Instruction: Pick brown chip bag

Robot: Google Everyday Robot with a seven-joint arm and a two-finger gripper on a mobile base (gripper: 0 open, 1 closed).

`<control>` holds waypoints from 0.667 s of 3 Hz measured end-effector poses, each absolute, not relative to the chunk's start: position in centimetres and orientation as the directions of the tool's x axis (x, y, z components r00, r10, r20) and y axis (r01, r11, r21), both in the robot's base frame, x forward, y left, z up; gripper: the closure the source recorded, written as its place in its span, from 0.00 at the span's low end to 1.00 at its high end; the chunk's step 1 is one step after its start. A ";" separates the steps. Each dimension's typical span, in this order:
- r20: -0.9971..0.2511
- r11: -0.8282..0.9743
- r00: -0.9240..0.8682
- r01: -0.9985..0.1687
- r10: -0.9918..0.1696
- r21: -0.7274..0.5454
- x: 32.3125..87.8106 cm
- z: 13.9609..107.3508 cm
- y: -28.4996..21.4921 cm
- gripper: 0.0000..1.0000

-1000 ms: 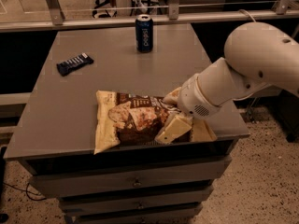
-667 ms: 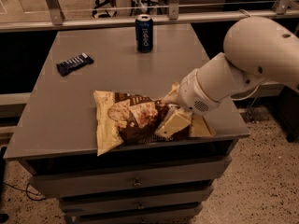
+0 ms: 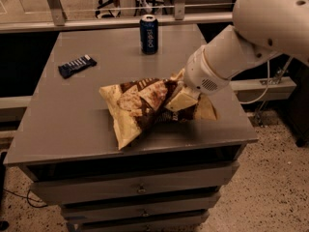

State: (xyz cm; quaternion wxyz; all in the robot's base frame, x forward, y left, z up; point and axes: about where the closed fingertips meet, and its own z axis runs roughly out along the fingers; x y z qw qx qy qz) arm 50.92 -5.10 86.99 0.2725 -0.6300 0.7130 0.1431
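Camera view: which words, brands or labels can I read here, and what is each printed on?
"pepsi": white letters running sideways on the blue can at the back.
brown chip bag: there is print, but it is too crumpled and blurred to read.
dark candy wrapper: the white lettering is too blurred to read.
claw: it sits on the bag's right half and shows no readable text.

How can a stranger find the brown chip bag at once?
On the grey table, look near the front edge, right of centre, where the gripper clamps the brown chip bag. It is the large crumpled bag, dark brown with cream-yellow ends, far bigger than the blue Pepsi can and the small dark candy bar behind it.
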 end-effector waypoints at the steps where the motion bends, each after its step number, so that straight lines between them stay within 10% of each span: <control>1: -0.594 0.191 -0.050 -0.965 -0.803 -0.177 53.7 90.6 -6.0 1.00; 2: -0.598 0.289 -0.109 -0.933 -0.794 -0.214 55.9 94.4 -7.8 1.00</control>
